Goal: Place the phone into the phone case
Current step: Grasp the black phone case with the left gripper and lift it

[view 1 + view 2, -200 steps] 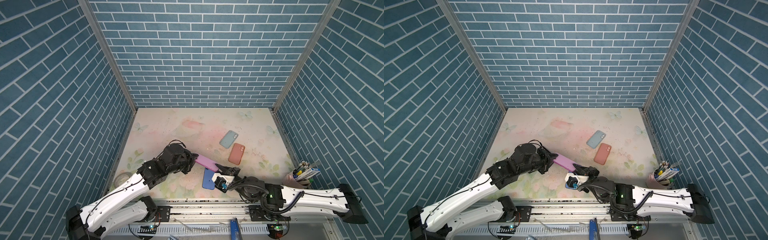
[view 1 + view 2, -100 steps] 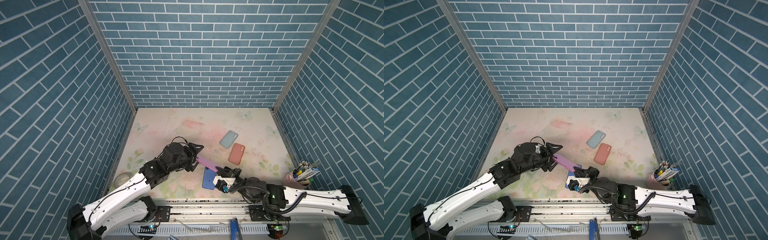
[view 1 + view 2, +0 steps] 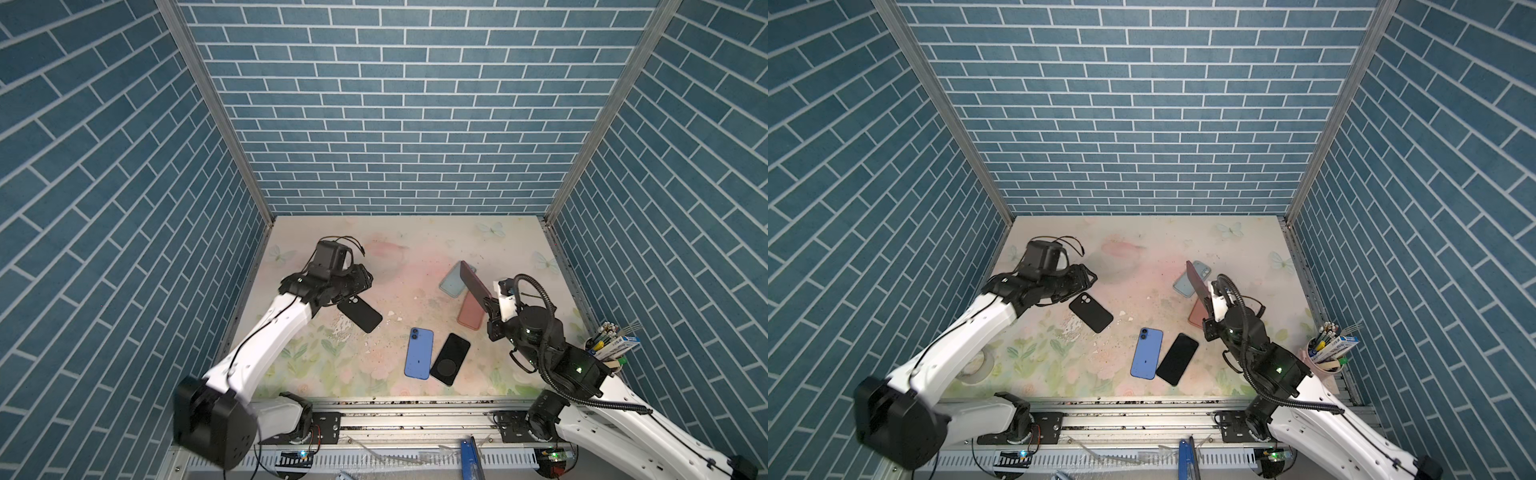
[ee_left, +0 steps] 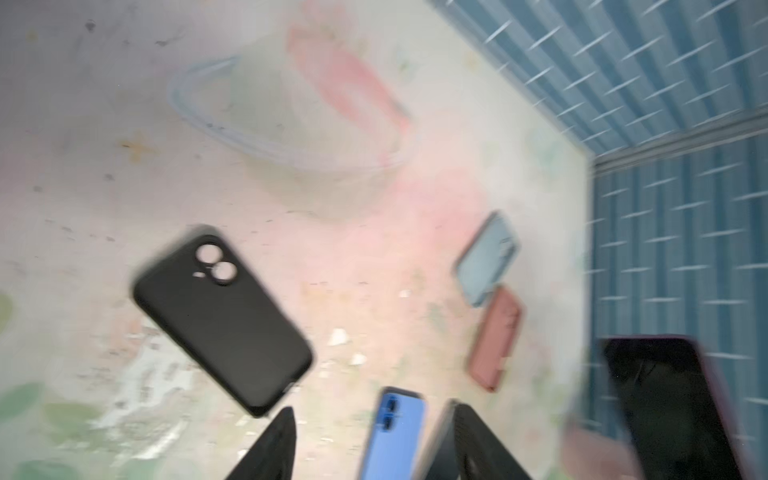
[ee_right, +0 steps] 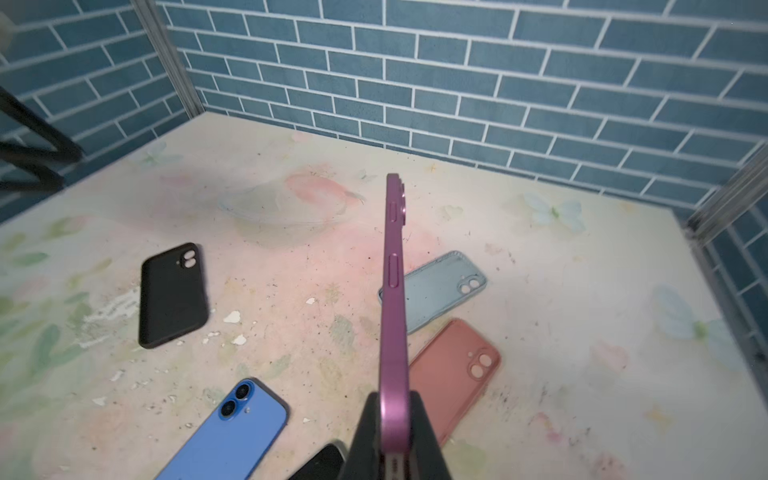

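Nearest on the worktop [image 3: 374,249] lie a blue phone [image 3: 419,353] and a black phone [image 3: 450,365]. Farther right, my right jaws clench the purple phone [image 3: 475,284] edge-up, raised by the pink case [image 3: 471,313] and pale blue case [image 3: 452,282]. My left jaws stand parted, empty, near the black case [image 3: 360,314].

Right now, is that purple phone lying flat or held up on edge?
On edge, off the table: the right claw grips the purple phone by one end.
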Robot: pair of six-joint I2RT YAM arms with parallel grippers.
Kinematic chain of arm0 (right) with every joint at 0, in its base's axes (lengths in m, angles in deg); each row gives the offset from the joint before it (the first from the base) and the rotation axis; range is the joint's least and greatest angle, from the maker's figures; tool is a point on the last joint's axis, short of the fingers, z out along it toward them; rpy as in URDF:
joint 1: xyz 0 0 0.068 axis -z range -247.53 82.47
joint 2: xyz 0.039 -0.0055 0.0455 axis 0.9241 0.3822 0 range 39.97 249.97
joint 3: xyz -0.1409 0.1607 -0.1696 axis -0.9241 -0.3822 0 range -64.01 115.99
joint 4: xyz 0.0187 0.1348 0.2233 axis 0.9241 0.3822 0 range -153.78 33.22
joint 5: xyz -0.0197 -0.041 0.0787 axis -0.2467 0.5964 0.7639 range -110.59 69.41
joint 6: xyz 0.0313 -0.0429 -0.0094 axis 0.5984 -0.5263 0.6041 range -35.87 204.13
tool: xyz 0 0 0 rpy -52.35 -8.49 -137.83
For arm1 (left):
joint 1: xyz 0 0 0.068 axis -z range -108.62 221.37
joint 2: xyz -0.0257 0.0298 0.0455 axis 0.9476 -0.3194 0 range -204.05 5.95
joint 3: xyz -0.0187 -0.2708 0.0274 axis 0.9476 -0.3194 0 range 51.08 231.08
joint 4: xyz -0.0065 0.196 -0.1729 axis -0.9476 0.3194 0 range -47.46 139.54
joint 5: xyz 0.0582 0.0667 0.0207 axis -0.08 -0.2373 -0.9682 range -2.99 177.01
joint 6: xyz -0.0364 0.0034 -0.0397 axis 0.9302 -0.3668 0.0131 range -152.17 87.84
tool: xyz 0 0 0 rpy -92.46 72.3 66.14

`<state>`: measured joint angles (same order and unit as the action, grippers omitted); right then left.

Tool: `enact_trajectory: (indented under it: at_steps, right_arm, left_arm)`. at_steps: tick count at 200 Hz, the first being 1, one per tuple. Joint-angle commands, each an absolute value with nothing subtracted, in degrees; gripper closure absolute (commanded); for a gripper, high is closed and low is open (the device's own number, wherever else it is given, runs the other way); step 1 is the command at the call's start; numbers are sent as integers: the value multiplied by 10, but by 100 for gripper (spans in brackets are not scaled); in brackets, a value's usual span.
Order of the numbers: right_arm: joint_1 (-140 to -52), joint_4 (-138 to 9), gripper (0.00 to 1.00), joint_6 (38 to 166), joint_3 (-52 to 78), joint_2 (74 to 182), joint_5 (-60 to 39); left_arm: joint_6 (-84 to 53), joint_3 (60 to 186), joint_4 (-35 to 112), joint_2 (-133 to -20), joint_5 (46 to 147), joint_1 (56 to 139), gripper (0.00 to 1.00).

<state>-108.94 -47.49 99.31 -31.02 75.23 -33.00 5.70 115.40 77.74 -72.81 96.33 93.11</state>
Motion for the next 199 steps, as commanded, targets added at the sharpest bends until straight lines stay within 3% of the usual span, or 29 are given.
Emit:
enact_trajectory:
  at_steps: [1,52,70,93,121,150,169,199]
  right_arm:
    - [-1017,-482,100,1129,-309,767,-118]
    - [-896,-470,100,1203,-255,852,83]
    - [-874,-498,100,1227,-251,877,147]
    - [-866,-516,100,1228,-252,879,159]
    - [-865,-536,100,1212,-260,857,133]
    - [-864,-539,100,1198,-248,870,133]
    - [-864,-539,100,1197,-239,886,145]
    - [-864,-534,100,1201,-232,894,151]
  left_arm:
    - [-96,1201,884,-817,840,928,45]
    - [-153,1309,920,-986,775,923,49]
    - [-154,1331,930,-1019,754,922,56]
    - [-162,1344,936,-1043,733,916,68]
    - [-166,1341,938,-1058,746,891,75]
    - [-169,1315,920,-1051,777,871,75]
    - [-175,1311,913,-1062,810,863,65]
    - [-168,1298,889,-1067,841,861,65]
